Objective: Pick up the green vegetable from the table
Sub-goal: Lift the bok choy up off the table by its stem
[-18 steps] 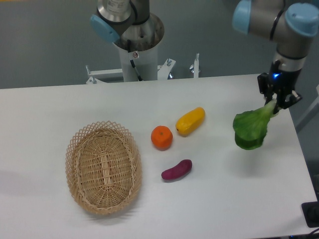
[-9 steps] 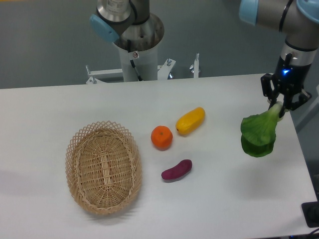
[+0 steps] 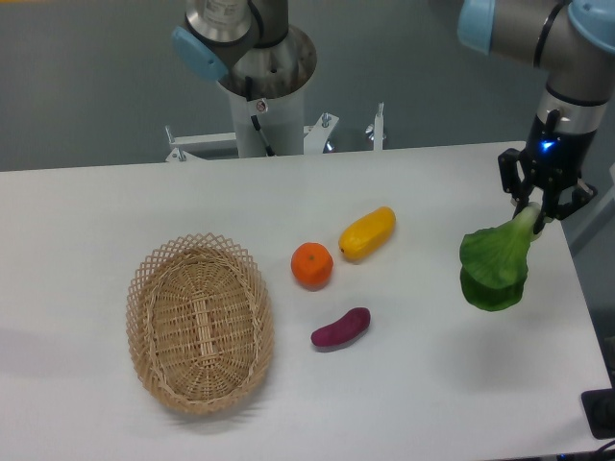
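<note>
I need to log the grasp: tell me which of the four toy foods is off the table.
The green vegetable. It hangs by its pale stem from the gripper, while the orange, yellow vegetable and purple vegetable lie on the table.

1. The place looks like a robotics lab: a robot arm base [image 3: 258, 67] is bolted at the edge of a plain white table [image 3: 96, 211].
2. Toy produce and a wicker basket [image 3: 200, 322] lie before a bare grey wall [image 3: 86, 77].

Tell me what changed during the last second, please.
The gripper, shut on the stem of the green vegetable, carried it a little right, then slightly back left. Nothing was let go. The basket, orange, yellow vegetable and purple vegetable did not move.
</note>
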